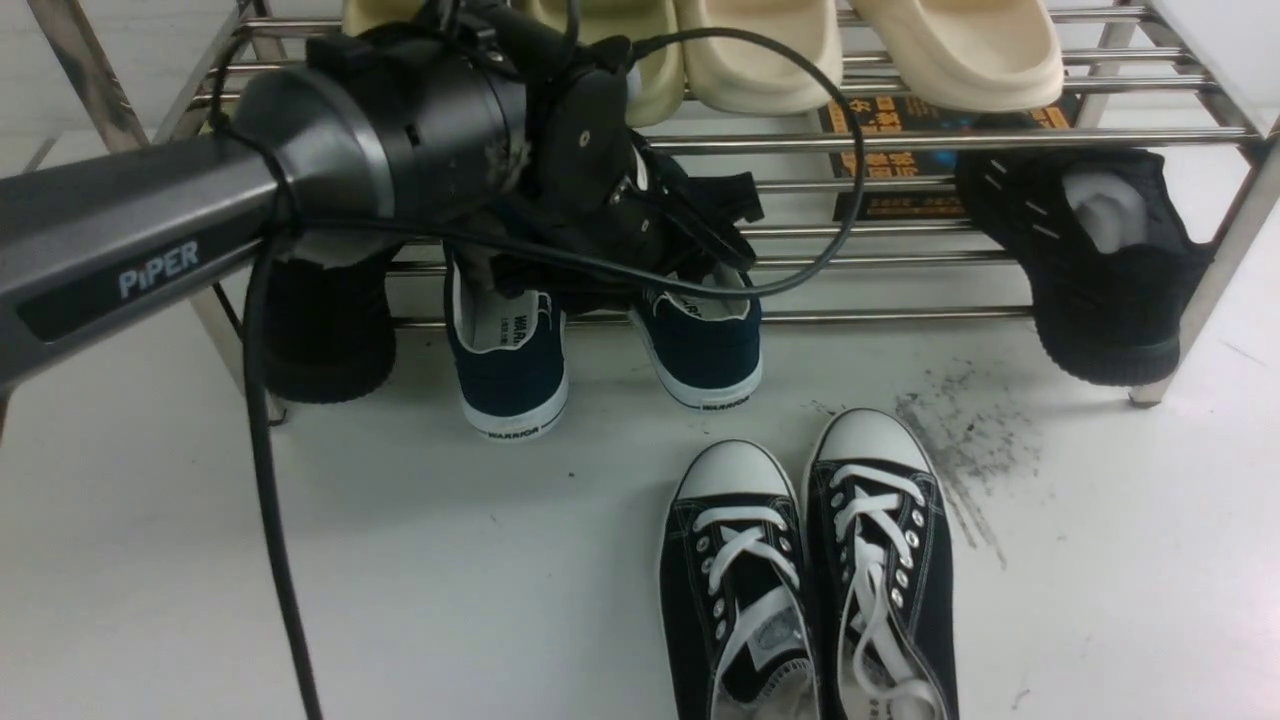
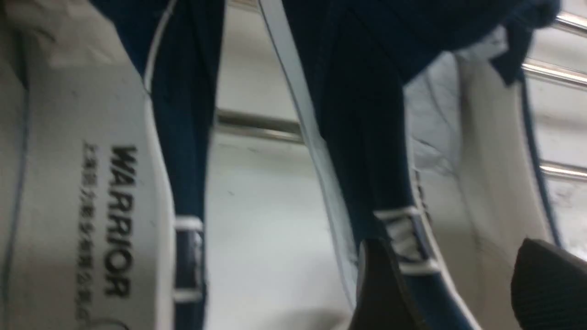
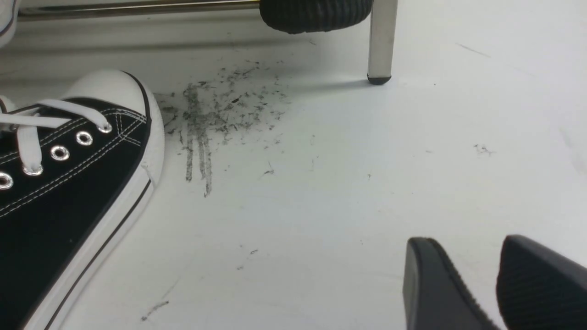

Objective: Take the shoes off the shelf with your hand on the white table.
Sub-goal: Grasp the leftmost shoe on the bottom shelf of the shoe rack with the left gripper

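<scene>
1. Closest in, the left arm [image 1: 150, 250] comes in from 9 o'clock, "PiPER" lettering showing. It stretches out almost level and its wrist tips down at the lower tier, with a black cable [image 1: 270, 520] hanging off it.
2. The right claw [image 3: 462, 245] hangs low over the bare tabletop [image 1: 450, 600]. Its fingers are parted by a narrow gap and hold nothing.
3. At 6 o'clock on the tabletop stand two black lace-up sneakers [image 1: 810, 570], side by side, white toe caps pointing to 12.
4. At 1 o'clock from them lies one patch of dark scuff marks [image 1: 965, 430].
5. Now the shelf [image 1: 900, 138]. Two navy shoes [image 1: 515, 370] sit on its lower tier at 11 o'clock from the sneakers. Their toes point in and their "WARRIOR" heels jut out past the front bar.
6. The left claw [image 2: 447, 256] is spread right at the top of the navy shoe [image 1: 705, 360] on the 3 o'clock side. One finger [image 2: 390, 293] is outside the side wall and the other is over the white lining, so the wall runs between them. The fingers are not pressed onto it.
7. Two black knit shoes [image 1: 1100, 270] flank the navy pair, one at 3 o'clock and the other [image 1: 325, 335] at 9.
8. Farther back lies a printed box [image 1: 900, 165]. On the top tier at 12, at least three cream slippers [image 1: 760, 60] are in view.
</scene>
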You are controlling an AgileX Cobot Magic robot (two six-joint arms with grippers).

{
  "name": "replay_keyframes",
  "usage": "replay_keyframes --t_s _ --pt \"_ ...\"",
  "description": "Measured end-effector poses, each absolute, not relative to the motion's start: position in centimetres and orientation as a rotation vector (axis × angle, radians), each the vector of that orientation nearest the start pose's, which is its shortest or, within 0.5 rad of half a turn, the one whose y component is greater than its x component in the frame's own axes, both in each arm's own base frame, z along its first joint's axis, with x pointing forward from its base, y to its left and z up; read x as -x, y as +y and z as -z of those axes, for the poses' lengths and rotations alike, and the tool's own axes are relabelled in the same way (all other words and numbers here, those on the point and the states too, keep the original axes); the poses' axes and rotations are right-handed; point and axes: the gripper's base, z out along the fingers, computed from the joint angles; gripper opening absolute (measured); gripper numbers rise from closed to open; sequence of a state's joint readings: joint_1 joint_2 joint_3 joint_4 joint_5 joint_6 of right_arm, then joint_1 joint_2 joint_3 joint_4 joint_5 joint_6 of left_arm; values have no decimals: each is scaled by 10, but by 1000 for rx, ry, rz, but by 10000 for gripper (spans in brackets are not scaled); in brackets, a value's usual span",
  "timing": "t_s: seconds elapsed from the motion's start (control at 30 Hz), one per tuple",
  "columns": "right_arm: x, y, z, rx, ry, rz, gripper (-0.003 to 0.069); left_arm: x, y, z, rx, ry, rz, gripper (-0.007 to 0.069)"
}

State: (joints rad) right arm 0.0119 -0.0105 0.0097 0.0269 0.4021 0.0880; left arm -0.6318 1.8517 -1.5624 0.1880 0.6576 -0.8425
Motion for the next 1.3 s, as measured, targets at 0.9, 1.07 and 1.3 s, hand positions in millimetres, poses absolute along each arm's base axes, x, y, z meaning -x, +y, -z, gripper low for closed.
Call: replay_keyframes --t_s 0.9,1.07,1.3 --pt "-52 2 -174 -88 1884 -95 237 -361 -254 -252 56 2469 361 39" --pt "-52 2 -174 -88 1884 -95 237 -319 -279 -284 -89 2481 425 39" --pt "-52 2 -174 -88 1884 -95 237 -281 -282 -320 -144 2492 453 39"
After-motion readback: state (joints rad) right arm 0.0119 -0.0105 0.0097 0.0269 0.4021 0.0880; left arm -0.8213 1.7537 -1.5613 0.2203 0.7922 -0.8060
